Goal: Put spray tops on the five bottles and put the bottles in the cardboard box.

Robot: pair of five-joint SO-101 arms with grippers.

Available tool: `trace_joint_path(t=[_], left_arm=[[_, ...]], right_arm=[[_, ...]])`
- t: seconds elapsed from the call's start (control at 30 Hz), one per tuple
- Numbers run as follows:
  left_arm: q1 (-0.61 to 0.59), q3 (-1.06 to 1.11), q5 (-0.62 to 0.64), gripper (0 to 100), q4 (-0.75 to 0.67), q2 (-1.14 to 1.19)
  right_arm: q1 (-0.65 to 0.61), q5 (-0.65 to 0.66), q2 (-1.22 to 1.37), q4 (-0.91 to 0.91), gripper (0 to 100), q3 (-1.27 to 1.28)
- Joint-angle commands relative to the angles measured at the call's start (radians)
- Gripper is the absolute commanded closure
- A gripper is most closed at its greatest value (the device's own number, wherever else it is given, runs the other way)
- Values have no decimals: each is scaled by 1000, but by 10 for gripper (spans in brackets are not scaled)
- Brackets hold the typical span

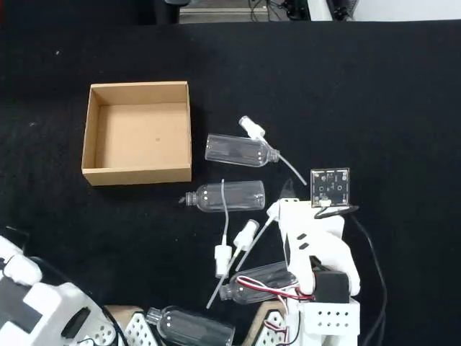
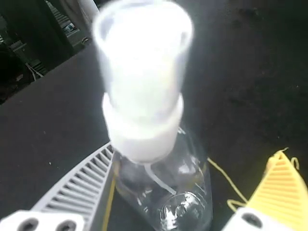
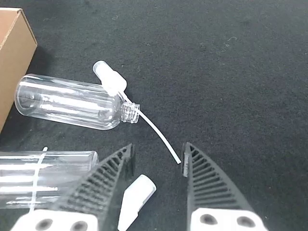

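Observation:
In the left wrist view a clear bottle (image 2: 163, 202) wearing a white spray top (image 2: 143, 96) sits inside my left gripper (image 2: 195, 150). It rests against the grey finger (image 2: 82, 192), with a gap to the yellow finger (image 2: 274, 187). My right gripper (image 3: 156, 149) (image 1: 283, 196) is open and low over the table, with a loose spray top (image 3: 137, 195) under its gap. Just beyond its tips lies an uncapped bottle (image 3: 67, 103) (image 1: 241, 150), with a spray top (image 3: 109, 78) and its tube (image 3: 156, 132) beside the neck. The cardboard box (image 1: 137, 173) stands empty at the left.
A second uncapped bottle (image 1: 227, 196) lies below the first. Two loose spray tops (image 1: 223, 258) (image 1: 246, 232) lie in the middle, their tubes pointing opposite ways. Another bottle (image 1: 263, 281) lies partly under the right arm (image 1: 320, 249), and one (image 1: 191, 326) lies at the front edge.

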Motion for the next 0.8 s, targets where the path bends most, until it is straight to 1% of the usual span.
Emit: trace_joint_path(t=[0.0,0.03,0.1,0.17,0.3,0.33,0.4,0.53,0.6,0.67,0.7,0.77], left_arm=[[-24,-50,-9,570,-35,-2],[-24,-50,-9,579,-35,-2],[-24,-50,-9,639,-35,-2],[-16,-42,-9,738,-35,-2],[15,-2,-5,970,-41,-2],[28,10,-5,973,-43,-2],[51,27,-6,932,-43,-2],[71,28,-2,976,-43,-3],[79,24,-2,968,-43,-18],[87,30,6,972,-34,-74],[99,35,31,972,-29,-114],[125,35,83,972,41,-206]], right_arm=[[-8,2,-96,-25,861,-7],[-8,2,-96,-25,861,-7],[-8,2,-96,-26,861,-7],[-8,2,-96,-26,861,-5],[-8,5,-96,-31,861,2],[-8,5,-96,-31,861,2],[-8,5,-96,-31,861,2],[-8,5,-96,-31,861,2],[-8,0,-96,-31,861,2],[-8,-2,-96,-31,861,2],[-8,-2,-96,-31,861,2],[-8,-2,-96,-31,861,2]])
